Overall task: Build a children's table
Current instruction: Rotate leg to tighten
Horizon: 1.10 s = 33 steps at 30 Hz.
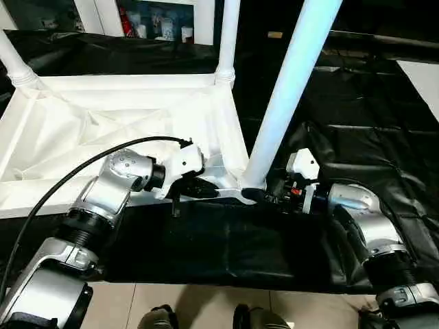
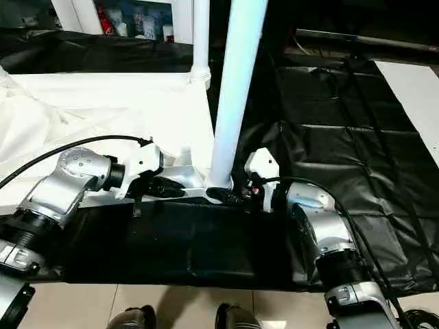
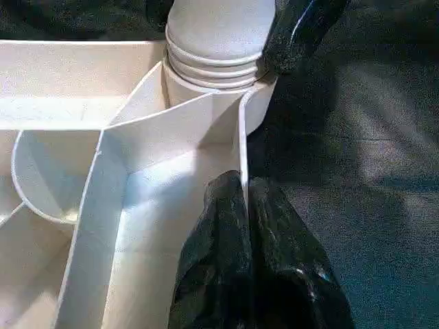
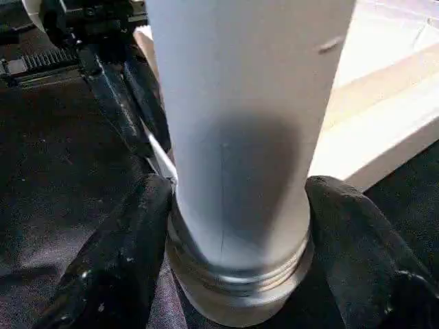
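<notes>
The white tabletop point(image 1: 103, 130) lies upside down with its ribbed underside up. Three white legs stand in its corner sockets: far left point(image 1: 14, 65), far right point(image 1: 228, 34) and near right point(image 1: 288, 89). My left gripper point(image 1: 204, 190) is shut on the thin near rim wall just left of the near right corner; the left wrist view shows both black fingers point(image 3: 274, 274) pinching that wall. My right gripper point(image 1: 257, 195) reaches in from the right, one finger point(image 4: 116, 267) pressed on each side of the near right leg's ribbed base point(image 4: 236, 171).
A black sheet point(image 1: 357, 123) covers the work surface under and to the right of the tabletop. A white cabinet point(image 1: 158, 20) stands at the back and a flat white board point(image 1: 422, 82) lies at the far right. A black cable point(image 1: 68, 178) arcs over my left forearm.
</notes>
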### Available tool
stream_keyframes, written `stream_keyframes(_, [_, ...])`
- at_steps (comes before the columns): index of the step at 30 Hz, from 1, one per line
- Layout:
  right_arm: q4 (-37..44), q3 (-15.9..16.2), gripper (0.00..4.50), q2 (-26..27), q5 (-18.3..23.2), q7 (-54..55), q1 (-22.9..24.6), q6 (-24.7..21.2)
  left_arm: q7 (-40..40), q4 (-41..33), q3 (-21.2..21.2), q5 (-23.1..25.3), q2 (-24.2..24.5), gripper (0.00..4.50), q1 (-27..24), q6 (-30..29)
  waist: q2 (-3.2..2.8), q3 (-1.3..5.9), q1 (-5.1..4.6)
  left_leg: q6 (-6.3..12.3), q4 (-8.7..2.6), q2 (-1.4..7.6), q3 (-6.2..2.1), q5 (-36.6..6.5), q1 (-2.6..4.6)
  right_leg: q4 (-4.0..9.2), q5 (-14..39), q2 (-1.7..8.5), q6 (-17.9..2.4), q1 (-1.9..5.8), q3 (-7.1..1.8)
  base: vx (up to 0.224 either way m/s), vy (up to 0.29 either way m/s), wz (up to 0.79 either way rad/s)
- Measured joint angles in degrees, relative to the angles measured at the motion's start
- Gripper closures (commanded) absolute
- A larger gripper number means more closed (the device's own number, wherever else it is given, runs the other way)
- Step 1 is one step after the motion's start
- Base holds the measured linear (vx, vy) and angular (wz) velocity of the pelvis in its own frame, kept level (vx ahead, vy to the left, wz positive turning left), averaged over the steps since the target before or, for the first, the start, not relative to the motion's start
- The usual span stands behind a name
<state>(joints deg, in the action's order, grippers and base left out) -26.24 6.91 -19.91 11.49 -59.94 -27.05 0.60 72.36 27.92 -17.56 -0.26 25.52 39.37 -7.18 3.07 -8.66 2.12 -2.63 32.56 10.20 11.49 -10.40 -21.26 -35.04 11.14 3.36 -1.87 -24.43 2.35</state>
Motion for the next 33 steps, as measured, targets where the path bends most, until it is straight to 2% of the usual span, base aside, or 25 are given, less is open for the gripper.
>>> stream_keyframes(5, [-0.57,0.0,1.89,-0.05,0.11,-0.44,-0.27,0.01,0.01,-0.15,-0.01,0.01,0.03,4.5,-0.08,-0.15,0.01,0.01,0.01,0.0,0.04,0.0,0.0,0.0,-0.01,-0.03,0.0,0.0,0.0,0.0,0.0,0.0,0.0,0.0])
stream_keyframes(15, [-0.94,-0.33,1.91,0.79,0.09,0.98,-0.21,0.03,-0.8,0.11,0.06,0.35,-0.12,4.5,-0.06,-0.31,0.04,0.03,0.0,0.01,0.13,0.01,-0.02,0.0,0.01,-0.16,0.0,0.0,0.0,0.0,0.0,0.0,0.0,0.0])
stream_keyframes(20, [-3.2,-4.8,1.92,9.36,-0.19,18.04,0.09,-0.84,-9.08,4.89,1.55,2.33,-4.07,4.5,2.37,-0.8,0.1,0.03,-0.4,-0.08,0.42,0.07,-0.03,0.04,0.17,-0.29,-0.21,0.0,-0.14,0.18,-0.03,0.0,0.0,0.0])
stream_keyframes(24, [-3.66,-6.88,1.93,15.42,-2.45,32.71,-0.1,-1.4,-15.33,9.34,2.06,3.6,-7.85,4.5,4.66,-1.49,0.07,0.06,-0.5,-0.38,0.44,0.06,-0.03,-0.13,0.39,-0.05,-0.36,0.01,-0.28,0.52,-0.05,0.0,0.0,0.0])
stream_keyframes(30, [-8.73,-7.19,1.94,22.19,-9.07,53.93,-4.39,-0.22,-24.86,18.17,2.65,5.27,-14.13,4.5,9.72,-2.58,-0.02,0.19,-0.34,-0.4,0.35,-0.15,-0.03,-0.13,0.48,0.12,-0.3,0.12,-0.05,0.68,-0.2,0.0,0.0,0.0])
stream_keyframes(33, [-9.01,-7.53,1.94,23.23,-9.49,56.47,-4.42,0.05,-25.29,19.56,2.7,5.59,-14.73,4.5,10.29,-2.22,-0.03,0.29,-0.25,-0.4,0.32,-0.16,-0.04,-0.14,0.52,0.12,-0.24,0.12,0.07,0.77,-0.22,0.0,0.0,0.0])
